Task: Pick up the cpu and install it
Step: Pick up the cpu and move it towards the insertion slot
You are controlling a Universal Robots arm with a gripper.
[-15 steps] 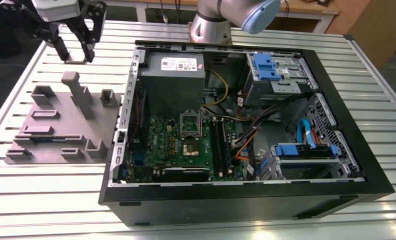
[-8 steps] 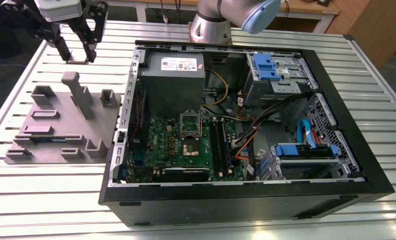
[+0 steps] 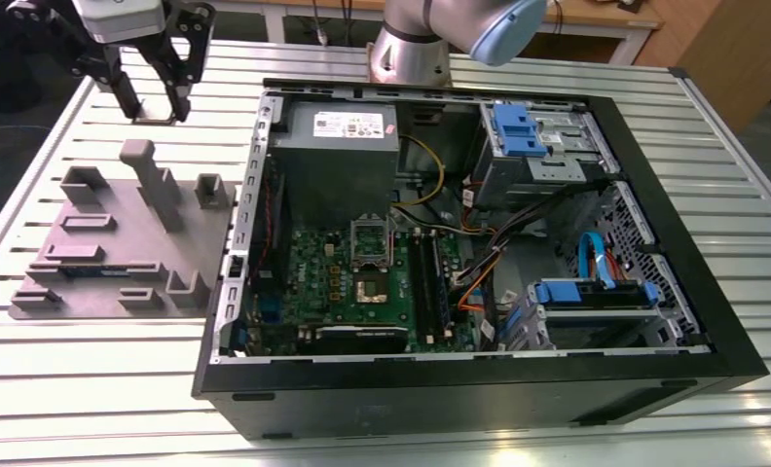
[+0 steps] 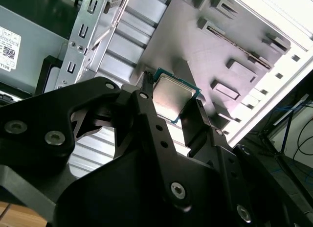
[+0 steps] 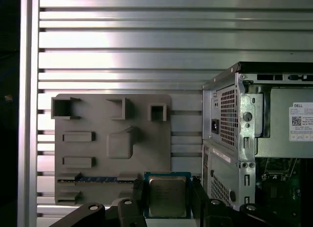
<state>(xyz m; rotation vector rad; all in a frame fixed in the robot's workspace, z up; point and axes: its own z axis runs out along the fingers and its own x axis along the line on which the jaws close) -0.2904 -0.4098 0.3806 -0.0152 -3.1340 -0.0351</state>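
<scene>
Your gripper [image 5: 167,201] has the cpu [image 5: 167,192] clenched between its jaws by two opposite edges, silvery top up, square, no long axis.

The slatted aluminium table [image 3: 87,389] carries the following in the exterior view; the open computer case [image 3: 463,399] lies on its side at centre; the grey plastic fixture [image 3: 113,243] lies flat at 9 o'clock from the case, just beside it; the arm base [image 3: 409,58] stands at 12 o'clock.
</scene>
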